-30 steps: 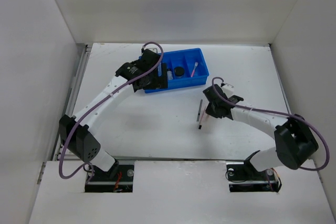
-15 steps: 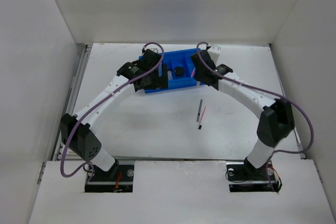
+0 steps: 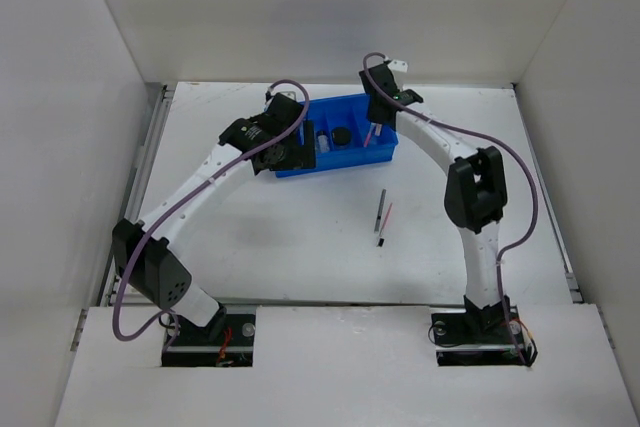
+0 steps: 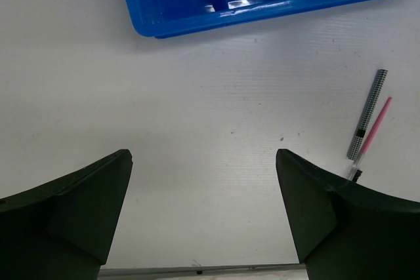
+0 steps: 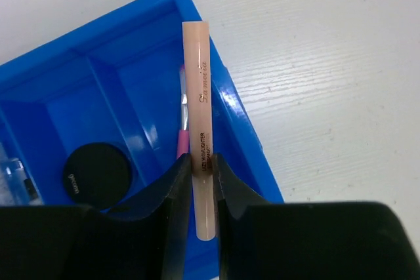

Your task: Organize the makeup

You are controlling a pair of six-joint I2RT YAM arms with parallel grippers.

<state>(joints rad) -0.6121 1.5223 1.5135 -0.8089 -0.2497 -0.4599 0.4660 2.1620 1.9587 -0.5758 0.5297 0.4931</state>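
Peach tube [image 5: 199,83], probably highlighter, is gripped by right pincer [image 5: 202,162] over blue tray [image 5: 236,119] rim, centre frame. Left pincer [image 4: 202,157] is spread wide open; dark pencil [image 4: 369,115] and pink pencil [image 4: 376,126] are seen at right.

Pencils [image 3: 383,215], perhaps touching, near tray [image 3: 345,163]

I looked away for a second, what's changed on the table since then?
The right claw swung from beside the dark pencil and pink pencil up to the right end of the blue tray, gripping a peach stick over it. The left claw, open, both pencils and the tray stayed put.
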